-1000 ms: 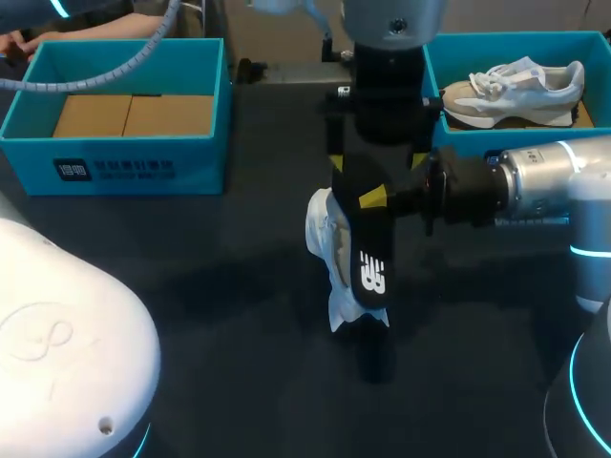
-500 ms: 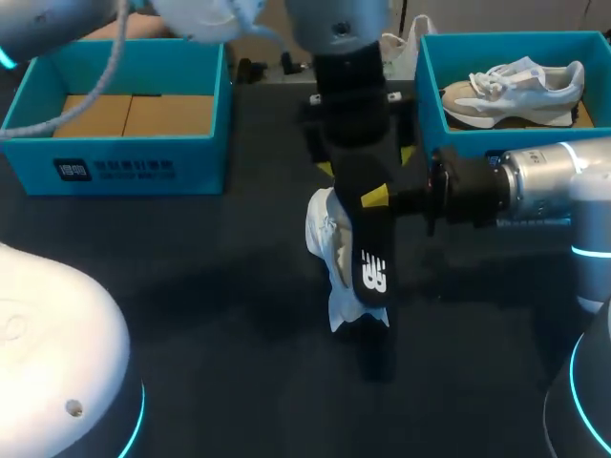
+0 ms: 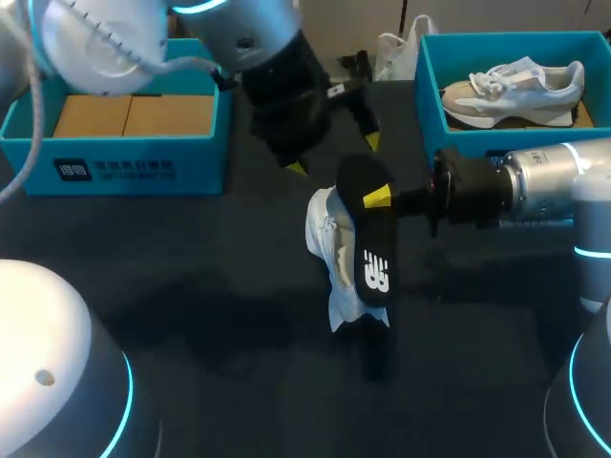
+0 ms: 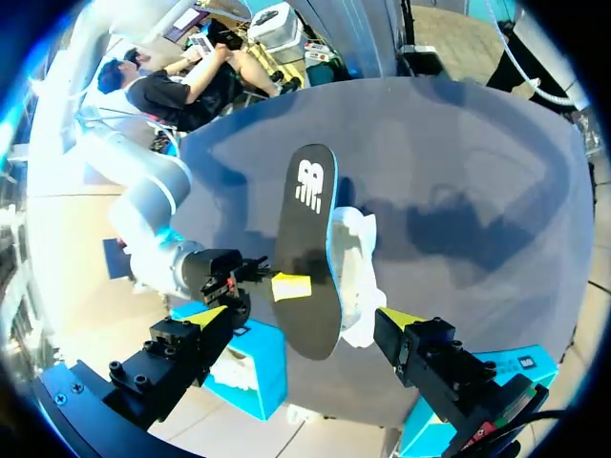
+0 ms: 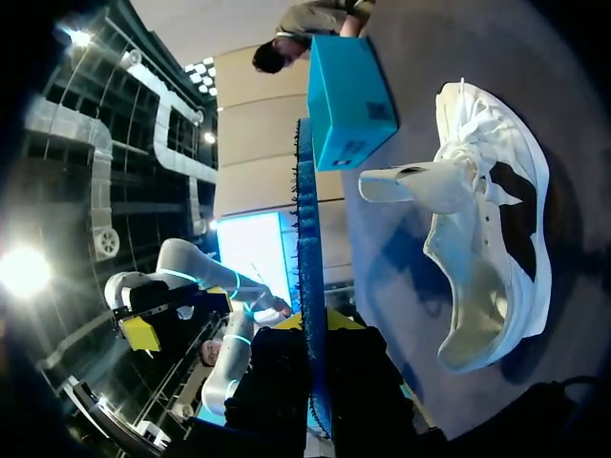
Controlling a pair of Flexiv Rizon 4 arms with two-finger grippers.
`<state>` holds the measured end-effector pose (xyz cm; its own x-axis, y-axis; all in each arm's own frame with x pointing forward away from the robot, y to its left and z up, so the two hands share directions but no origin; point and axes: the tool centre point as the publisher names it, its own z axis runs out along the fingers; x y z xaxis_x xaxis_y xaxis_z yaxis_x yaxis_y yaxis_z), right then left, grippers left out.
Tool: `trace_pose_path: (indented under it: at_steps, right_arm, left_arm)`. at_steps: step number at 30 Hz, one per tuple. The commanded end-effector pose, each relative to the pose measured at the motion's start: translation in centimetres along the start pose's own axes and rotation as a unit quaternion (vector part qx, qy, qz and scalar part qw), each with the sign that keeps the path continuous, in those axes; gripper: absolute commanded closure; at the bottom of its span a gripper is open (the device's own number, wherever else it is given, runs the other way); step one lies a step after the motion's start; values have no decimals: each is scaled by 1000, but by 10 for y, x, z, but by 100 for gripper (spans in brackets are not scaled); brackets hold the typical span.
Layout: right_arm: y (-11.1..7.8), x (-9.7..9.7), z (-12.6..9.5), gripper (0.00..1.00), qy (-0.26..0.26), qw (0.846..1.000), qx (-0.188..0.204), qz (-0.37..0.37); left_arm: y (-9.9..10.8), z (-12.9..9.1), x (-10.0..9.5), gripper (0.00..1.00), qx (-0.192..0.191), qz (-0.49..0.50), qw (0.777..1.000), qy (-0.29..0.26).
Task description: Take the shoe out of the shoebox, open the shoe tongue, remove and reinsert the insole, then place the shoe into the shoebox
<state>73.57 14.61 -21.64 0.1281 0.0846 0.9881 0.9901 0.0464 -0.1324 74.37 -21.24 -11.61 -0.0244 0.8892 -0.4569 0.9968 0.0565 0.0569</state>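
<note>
A black insole [image 3: 368, 243] hangs above the table's middle, pinched at its upper end by my right gripper [image 3: 379, 197], which is shut on it. Under and beside it a white shoe [image 3: 329, 258] lies on the table with its tongue pulled open. My left gripper [image 3: 332, 153] is open, behind and left of the insole and apart from it. From the left wrist, the insole [image 4: 307, 239] and shoe [image 4: 355, 277] lie ahead of my open left gripper [image 4: 304, 320]. From the right wrist, the insole [image 5: 307, 267] stands edge-on in my right gripper [image 5: 310, 334], with the shoe [image 5: 487, 248] beside it.
A blue shoebox [image 3: 143, 167] with a cardboard bottom stands at the back left. A second blue box [image 3: 430, 86] at the back right holds another pale shoe [image 3: 516, 91]. The left arm's links fill the near left corner.
My left arm has drawn back and swung left, away from the insole, its gripper still open. The right gripper, the insole and the shoe have stayed in place.
</note>
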Motion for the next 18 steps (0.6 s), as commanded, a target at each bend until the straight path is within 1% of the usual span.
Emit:
trace_pose_path:
  at_steps: [1, 6, 8, 9, 14, 18]
  right_arm:
    - [-4, 2, 1, 100, -2, 1000, -5, 3]
    - [-6, 5, 0, 100, -5, 1000, -9, 7]
    - [-6, 6, -1, 100, -6, 1000, -11, 7]
    - [-6, 6, -1, 100, -6, 1000, -12, 7]
    - [-6, 7, -3, 100, -8, 1000, -18, 7]
    - [-5, 9, -5, 100, -9, 1000, -19, 5]
  left_arm:
    - [-6, -8, 17, 0, -7, 7, 979, -204]
    - [-11, -15, 22, 0, -8, 19, 964, -264]
    - [-13, -16, 24, 0, -3, 16, 957, -289]
    - [-13, -16, 25, 0, -3, 15, 956, -291]
    - [-18, -20, 32, 0, 5, 15, 933, -361]
    - [-20, -21, 35, 0, 2, 17, 920, -391]
